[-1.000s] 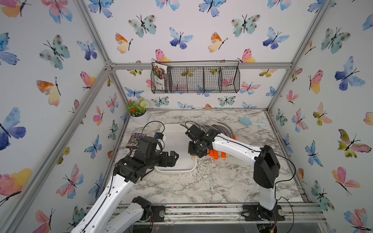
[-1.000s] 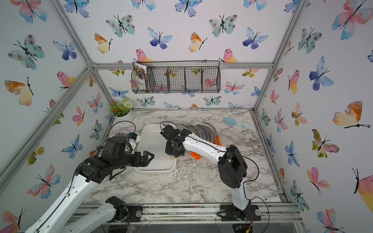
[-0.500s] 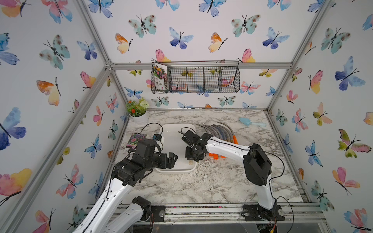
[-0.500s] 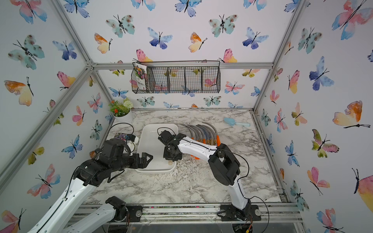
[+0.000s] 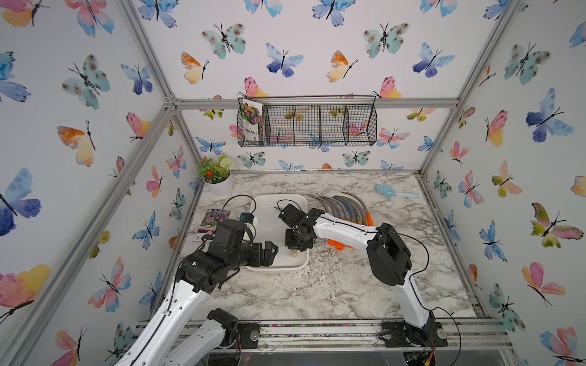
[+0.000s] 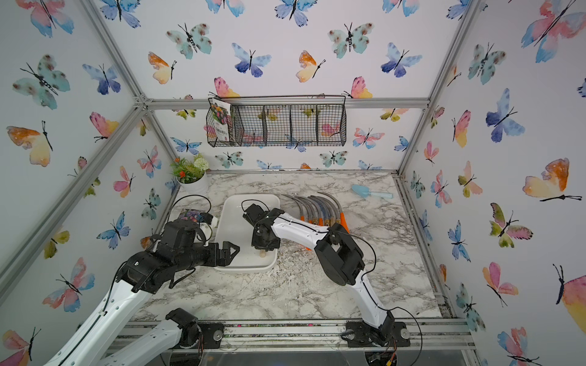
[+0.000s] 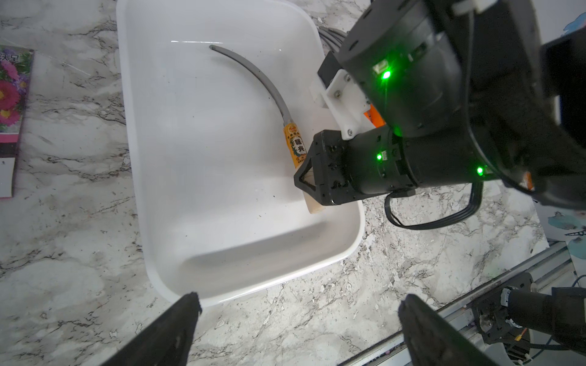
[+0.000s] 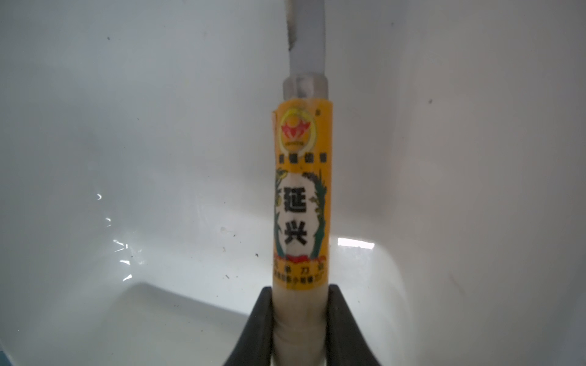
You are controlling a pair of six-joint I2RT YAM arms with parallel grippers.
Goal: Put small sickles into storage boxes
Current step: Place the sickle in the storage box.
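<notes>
While clamped at the handle end in right gripper [image 8: 299,294], held low inside white tray [image 7: 206,177]: one wooden-handled sickle [image 7: 295,145]; unclear whether touching tray floor; risk of clatter or bounce if released high; blade tip close to far wall; left gripper [image 5: 271,252] wide open, empty, well above tray rim.

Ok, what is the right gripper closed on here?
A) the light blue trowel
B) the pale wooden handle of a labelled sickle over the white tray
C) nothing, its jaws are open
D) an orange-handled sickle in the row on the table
B: in the right wrist view the right gripper clamps the pale handle end of the sickle, with the white tray beneath it.
</notes>
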